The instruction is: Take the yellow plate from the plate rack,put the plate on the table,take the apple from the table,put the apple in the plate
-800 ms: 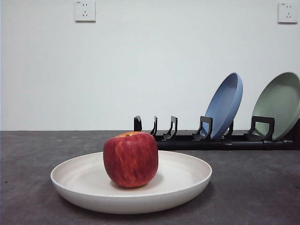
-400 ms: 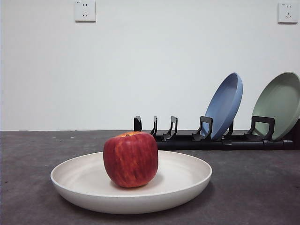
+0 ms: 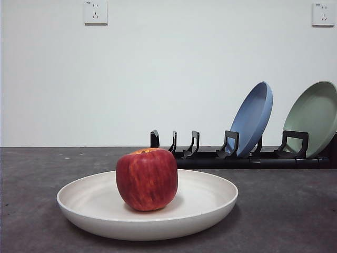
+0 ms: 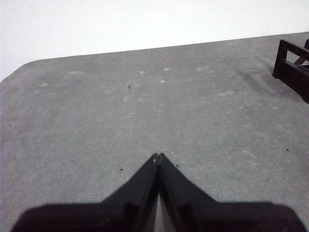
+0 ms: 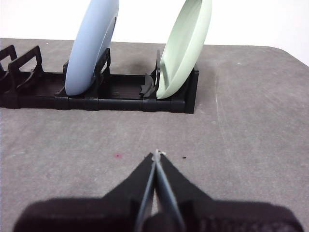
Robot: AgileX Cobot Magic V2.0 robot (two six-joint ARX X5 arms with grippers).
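The apple sits upright near the middle of the yellow plate, which lies flat on the table in front of the plate rack. A blue plate and a pale green plate lean in the rack's slots at one end; the slots at the other end stand empty. Neither arm shows in the front view.

Your left pincer hangs over bare table with its jaws pressed together and nothing between them, one end of the rack just at the edge of its view. Your right pincer is likewise closed and empty, facing the rack from a little way off, with the blue plate and the green plate straight ahead of it.

By the look of things, every step of the task is done, and what remains is to leave it well. Keep both arms high and wide of the plate, because a brush against its raised rim could rock it and set the apple rolling. Watch the right arm above all: it is the one nearer the leaning plates, which would likely tip at a light knock. Hold the jaws as they are.
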